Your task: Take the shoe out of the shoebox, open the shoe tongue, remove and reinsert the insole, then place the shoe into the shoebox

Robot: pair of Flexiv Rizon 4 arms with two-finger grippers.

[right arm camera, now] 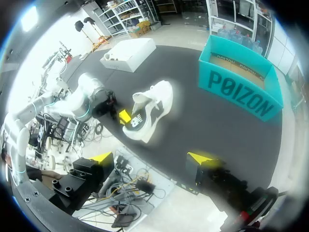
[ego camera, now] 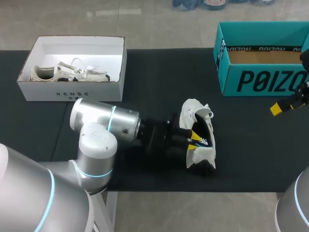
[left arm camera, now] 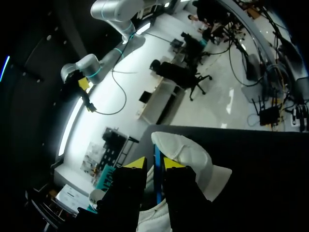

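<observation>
Your left arm [ego camera: 104, 130] fills the near left corner, coming in over the front edge of the black desk [ego camera: 159, 82]. At the back right corner stands the teal shoebox [ego camera: 260, 79], open at the top. At the back left corner a white box [ego camera: 72, 89] holds a second shoe [ego camera: 67, 72]. The white shoe [ego camera: 195, 111] lies on its side near the middle of the desk, well apart from both boxes. Your left gripper [ego camera: 193, 140] reaches into its opening, and grips the shoe there. Your right gripper [right arm camera: 152, 158] hangs by the right edge, near the teal shoebox's front, jaws wide apart and holding nothing.
</observation>
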